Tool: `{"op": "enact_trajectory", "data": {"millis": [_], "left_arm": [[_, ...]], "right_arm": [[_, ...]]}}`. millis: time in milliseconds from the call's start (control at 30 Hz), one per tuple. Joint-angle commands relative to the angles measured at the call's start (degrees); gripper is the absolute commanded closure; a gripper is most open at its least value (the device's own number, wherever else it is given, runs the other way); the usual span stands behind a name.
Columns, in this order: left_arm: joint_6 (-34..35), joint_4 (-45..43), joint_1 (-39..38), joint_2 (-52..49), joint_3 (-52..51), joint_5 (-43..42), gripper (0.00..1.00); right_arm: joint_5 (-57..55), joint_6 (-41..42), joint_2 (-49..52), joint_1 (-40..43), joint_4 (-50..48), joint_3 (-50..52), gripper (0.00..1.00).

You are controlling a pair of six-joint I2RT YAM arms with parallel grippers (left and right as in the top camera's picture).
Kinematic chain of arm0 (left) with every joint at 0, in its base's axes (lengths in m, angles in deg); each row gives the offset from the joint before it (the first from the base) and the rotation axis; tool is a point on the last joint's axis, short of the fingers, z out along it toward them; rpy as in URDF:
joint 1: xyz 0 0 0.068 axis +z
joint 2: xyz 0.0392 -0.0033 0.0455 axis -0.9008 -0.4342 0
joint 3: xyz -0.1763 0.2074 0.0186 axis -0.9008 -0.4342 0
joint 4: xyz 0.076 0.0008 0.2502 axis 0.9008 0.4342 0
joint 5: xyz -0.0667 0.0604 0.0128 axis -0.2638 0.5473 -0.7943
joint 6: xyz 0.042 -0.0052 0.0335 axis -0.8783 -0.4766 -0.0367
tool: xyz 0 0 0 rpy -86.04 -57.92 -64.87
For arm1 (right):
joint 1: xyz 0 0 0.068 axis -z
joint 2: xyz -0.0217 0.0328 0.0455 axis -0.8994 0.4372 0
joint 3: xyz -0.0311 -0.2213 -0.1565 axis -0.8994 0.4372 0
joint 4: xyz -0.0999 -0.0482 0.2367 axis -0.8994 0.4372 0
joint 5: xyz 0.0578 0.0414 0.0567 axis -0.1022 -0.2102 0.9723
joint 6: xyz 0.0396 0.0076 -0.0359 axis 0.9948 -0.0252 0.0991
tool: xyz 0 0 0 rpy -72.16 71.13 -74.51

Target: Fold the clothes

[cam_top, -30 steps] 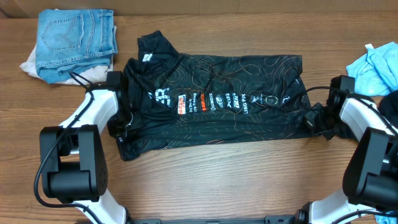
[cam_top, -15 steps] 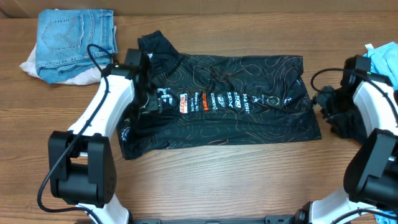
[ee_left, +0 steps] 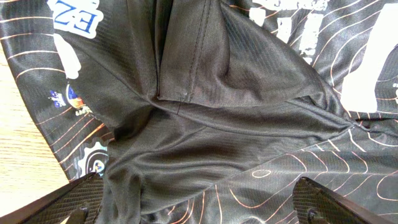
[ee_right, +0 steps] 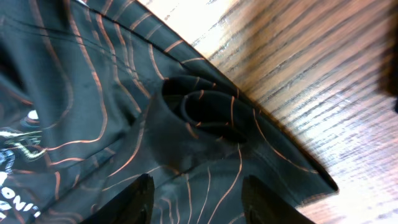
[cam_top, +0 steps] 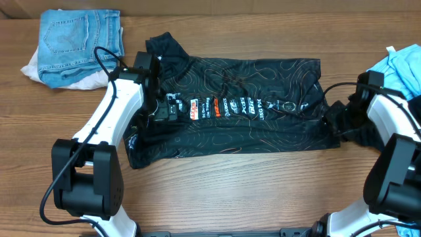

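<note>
Far left, back of the brown wooden table (cam_top: 230,197): a folded pair of light blue denim jeans (cam_top: 80,39) stacked on a pale whitish cloth (cam_top: 29,66). Not in play, well apart from the work.

Next, the left gripper (cam_top: 161,108) sits low over the left end of the black short-sleeved jersey with thin tan contour lines, white lettering and small colourful logos (cam_top: 256,131). In the wrist view the left gripper (ee_left: 199,208) has its tips at the two bottom corners, so it is spread wide and holds nothing. A seamed, bunched sleeve fold of the jersey (ee_left: 205,124) lies right under it.

The jersey lies sideways mid-table between the arms, logo row along its middle, collar end left, hem end right.

At the right end, the right gripper (cam_top: 337,122) is on the hem. Wrist view: the right gripper (ee_right: 199,202) has a middling gap, with a curled-over hem corner of the jersey (ee_right: 205,115) just ahead of the tips. Nothing visibly pinched.

Far right, a light blue crumpled cloth (cam_top: 395,69) at the table edge, apart from the jersey.

Judged step: taking hold of both ends for a fold; near side already folded in. The next move calls for the left claw to drop and clamp the bunched sleeve layer. The right should close on the curled corner, catching the full thickness and not only the top ply. Then both lift together and carry across evenly.
</note>
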Motion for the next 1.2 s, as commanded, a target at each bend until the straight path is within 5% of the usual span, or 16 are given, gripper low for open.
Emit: {"op": "enact_trajectory", "data": {"millis": [0,667,1033,1167], "left_arm": [[-0.6,0.2,0.0,1.4,0.7,0.3,0.0],[-0.6,0.2,0.0,1.4,0.7,0.3,0.0],[-0.7,0.2,0.0,1.4,0.7,0.4,0.0],[-0.9,0.2,0.0,1.4,0.7,0.4,0.0]], "right_arm": [[0.8,0.4,0.0,0.1,-2.1,2.6,0.52],[1.2,2.8,0.0,0.1,-10.1,5.1,0.62],[1.2,3.3,0.0,0.1,-17.1,6.6,0.9],[1.5,5.3,0.0,0.1,-20.2,6.6,0.92]]}}
